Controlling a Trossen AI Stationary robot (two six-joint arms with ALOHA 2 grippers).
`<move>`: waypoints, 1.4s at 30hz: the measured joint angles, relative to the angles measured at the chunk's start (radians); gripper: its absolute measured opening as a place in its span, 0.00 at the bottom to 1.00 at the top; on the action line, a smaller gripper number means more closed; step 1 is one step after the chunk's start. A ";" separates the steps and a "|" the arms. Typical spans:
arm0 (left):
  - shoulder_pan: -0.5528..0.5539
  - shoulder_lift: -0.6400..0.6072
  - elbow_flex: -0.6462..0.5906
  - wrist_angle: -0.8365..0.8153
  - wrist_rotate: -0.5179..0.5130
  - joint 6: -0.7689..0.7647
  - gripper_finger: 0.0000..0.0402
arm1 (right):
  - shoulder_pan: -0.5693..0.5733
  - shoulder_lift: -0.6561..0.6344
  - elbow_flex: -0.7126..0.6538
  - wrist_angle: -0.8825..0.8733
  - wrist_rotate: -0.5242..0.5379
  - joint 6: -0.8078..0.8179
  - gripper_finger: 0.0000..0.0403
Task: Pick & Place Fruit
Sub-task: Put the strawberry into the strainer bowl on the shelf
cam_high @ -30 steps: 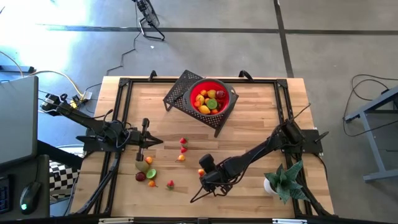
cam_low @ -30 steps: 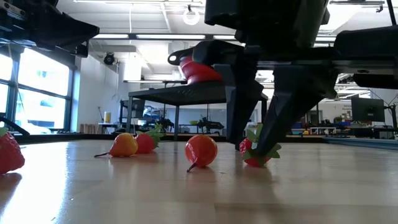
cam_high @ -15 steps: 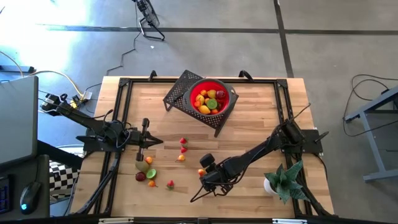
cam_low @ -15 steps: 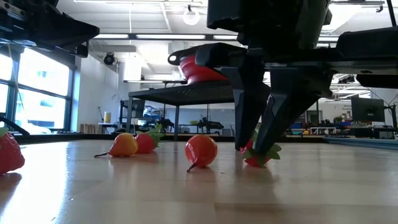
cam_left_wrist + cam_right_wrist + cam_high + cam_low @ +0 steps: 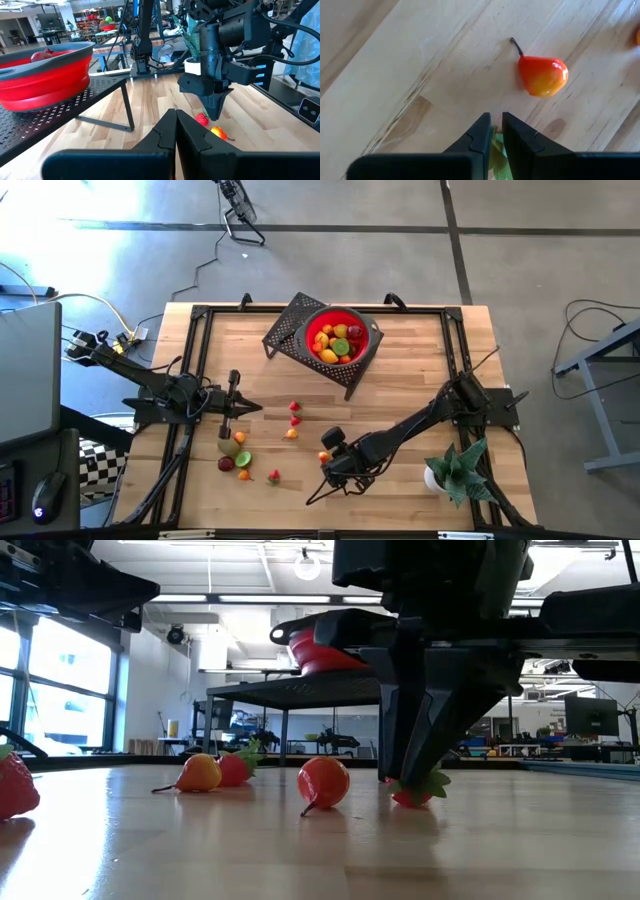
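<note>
My right gripper (image 5: 328, 463) stands near the table's front middle, pointing down and shut on a small red strawberry with green leaves (image 5: 416, 794). The high view hides that strawberry under the gripper. A red-orange pear-like fruit (image 5: 542, 75) lies just beside it. Several more toy fruits lie loose on the table at the front left (image 5: 240, 458) and middle (image 5: 294, 420). The red bowl (image 5: 372, 345) with several fruits in it stands on a black perforated stand at the far middle. My left gripper (image 5: 255, 408) is shut and empty at the table's left. My right gripper pinches the strawberry's leafy green top (image 5: 496, 148) between its two fingers (image 5: 392, 740), which come from above and point down. The strawberry sits under the fingertips with its red body (image 5: 410, 797) on the table.
A spiky green plant in a white pot (image 5: 455, 470) stands at the front right, close to my right arm. The black stand (image 5: 290, 330) under the bowl is raised on legs. Bare wood lies between the bowl and the front fruits.
My right gripper has shut: its fingers stood wide apart on either side of the strawberry and have closed on its leafy top. The strawberry has stayed on the table.
</note>
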 joint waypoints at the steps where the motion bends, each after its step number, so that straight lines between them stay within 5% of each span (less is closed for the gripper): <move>1: 0.000 0.000 0.000 0.000 0.000 0.000 0.00 | 0.000 0.000 0.000 0.000 0.000 0.000 0.09; 27: 0.000 0.000 0.000 0.000 0.000 0.000 0.00 | 0.000 -0.033 0.000 0.053 0.088 0.056 0.01; 42: 0.000 0.000 0.001 0.000 0.000 0.000 0.00 | 0.001 -0.266 0.001 0.159 0.402 0.131 0.01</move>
